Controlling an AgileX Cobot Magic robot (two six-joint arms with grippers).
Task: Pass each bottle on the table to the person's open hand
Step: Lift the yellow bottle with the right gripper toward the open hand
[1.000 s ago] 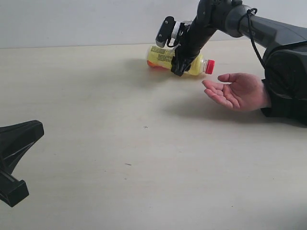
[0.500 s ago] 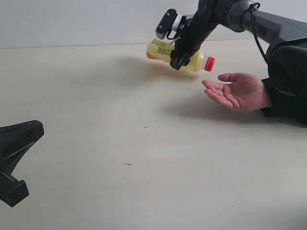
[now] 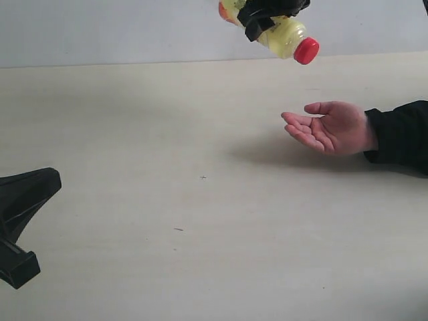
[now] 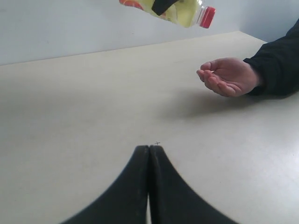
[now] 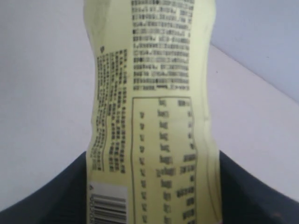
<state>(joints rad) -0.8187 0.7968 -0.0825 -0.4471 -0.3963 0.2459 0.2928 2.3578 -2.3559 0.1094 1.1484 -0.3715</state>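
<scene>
Exterior view: at 12 o'clock the right gripper [image 3: 266, 19] pinches the yellow bottle [image 3: 287, 35] by its body, clear of the table [image 3: 134, 134], with the red cap [image 3: 307, 51] tilted down toward 4 o'clock. The person's open hand [image 3: 328, 127] lies palm-up at 3 o'clock, below the cap and apart from it. Left wrist view: the left gripper [image 4: 149, 151] has its 2 fingers [image 4: 166, 196] pressed together, holding nothing. Right wrist view: the bottle's printed label [image 5: 154, 116] sits clamped between 2 dark fingers [image 5: 60, 196].

right claw [image 3: 265, 16] clamped high, left claw [image 4: 149, 150] closed
</scene>
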